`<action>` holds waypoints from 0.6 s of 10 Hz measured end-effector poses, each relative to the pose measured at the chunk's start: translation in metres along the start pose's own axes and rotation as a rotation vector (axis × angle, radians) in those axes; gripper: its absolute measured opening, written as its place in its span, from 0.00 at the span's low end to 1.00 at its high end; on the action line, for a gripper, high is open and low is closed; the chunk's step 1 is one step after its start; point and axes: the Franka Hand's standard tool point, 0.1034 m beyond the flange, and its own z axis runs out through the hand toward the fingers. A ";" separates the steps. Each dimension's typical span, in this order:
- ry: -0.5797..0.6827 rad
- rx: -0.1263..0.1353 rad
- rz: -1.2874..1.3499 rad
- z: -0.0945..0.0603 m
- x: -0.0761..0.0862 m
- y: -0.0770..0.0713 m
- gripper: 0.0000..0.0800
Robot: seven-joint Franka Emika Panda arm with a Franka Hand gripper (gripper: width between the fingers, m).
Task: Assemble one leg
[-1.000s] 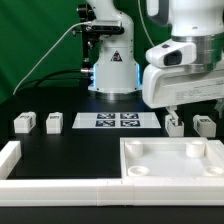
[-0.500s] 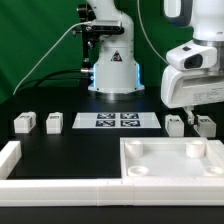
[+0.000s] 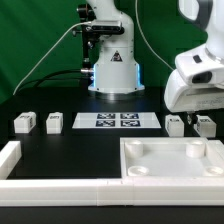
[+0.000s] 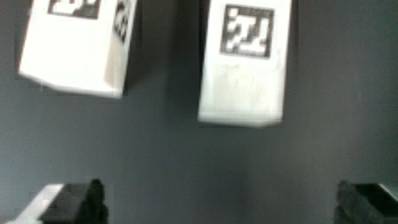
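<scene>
Four small white tagged legs lie on the black table in the exterior view. Two are at the left [image 3: 23, 123] [image 3: 54, 122] and two at the right [image 3: 175, 125] [image 3: 205, 125]. My gripper [image 3: 190, 114] hangs just above the right pair, mostly hidden behind its white housing. The wrist view shows two legs [image 4: 246, 62] [image 4: 79, 45] lying side by side ahead of my open fingertips [image 4: 75, 203], with dark bare table between the jaws. The gripper [image 4: 222, 205] holds nothing. The large white tabletop [image 3: 170, 160] with corner sockets lies at the front right.
The marker board [image 3: 116, 121] lies flat in the middle of the table. A white raised rail [image 3: 20, 170] runs along the front and left. The robot base [image 3: 112, 70] stands at the back with a black cable trailing left.
The arm has moved toward the exterior view's right and settled over the right pair of legs. The legs and tabletop have not moved.
</scene>
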 end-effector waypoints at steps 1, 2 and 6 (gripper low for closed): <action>0.016 0.013 0.004 0.000 0.004 -0.004 0.81; 0.018 0.013 0.001 0.003 0.003 -0.005 0.81; 0.020 0.013 -0.002 0.012 0.001 -0.005 0.81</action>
